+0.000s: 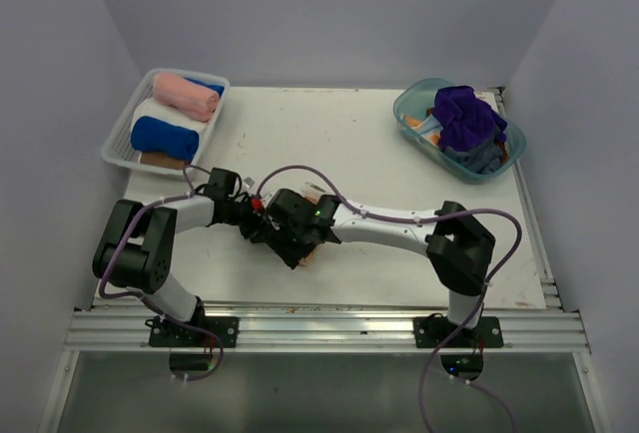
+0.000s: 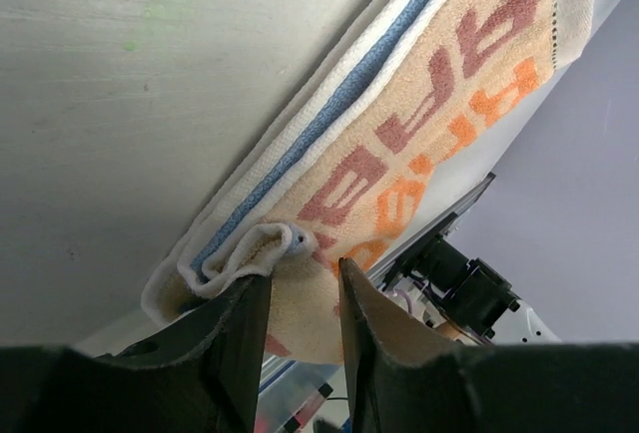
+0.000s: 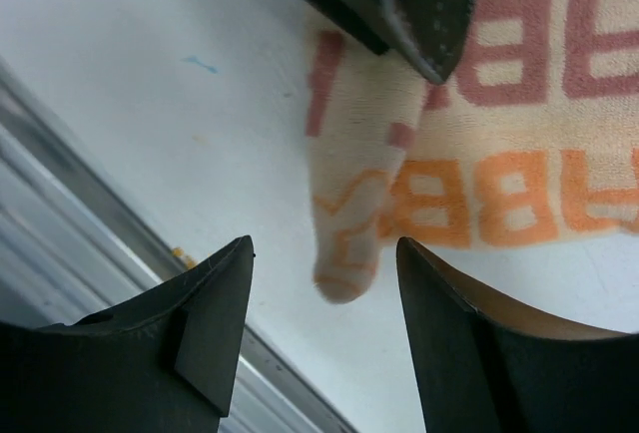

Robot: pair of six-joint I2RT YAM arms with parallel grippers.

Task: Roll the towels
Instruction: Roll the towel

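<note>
Five towels (pink (image 1: 185, 96), white (image 1: 160, 114), brown, two blue (image 1: 163, 138)) sit rolled in the basket (image 1: 118, 149); we've got the RABBIT towel (image 2: 429, 124) part-rolled on the table (image 1: 379, 154), left jaws clamped on its roll, right jaws released, purple towel (image 1: 467, 114) and others unrolled in the teal tub (image 1: 407, 114).

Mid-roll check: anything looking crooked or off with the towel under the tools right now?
Yes. On the printed towel, the started roll is thin and tapered, its tip poking past the towel's edge. The left tool pinches a folded edge; the right tool hangs open above.
</note>
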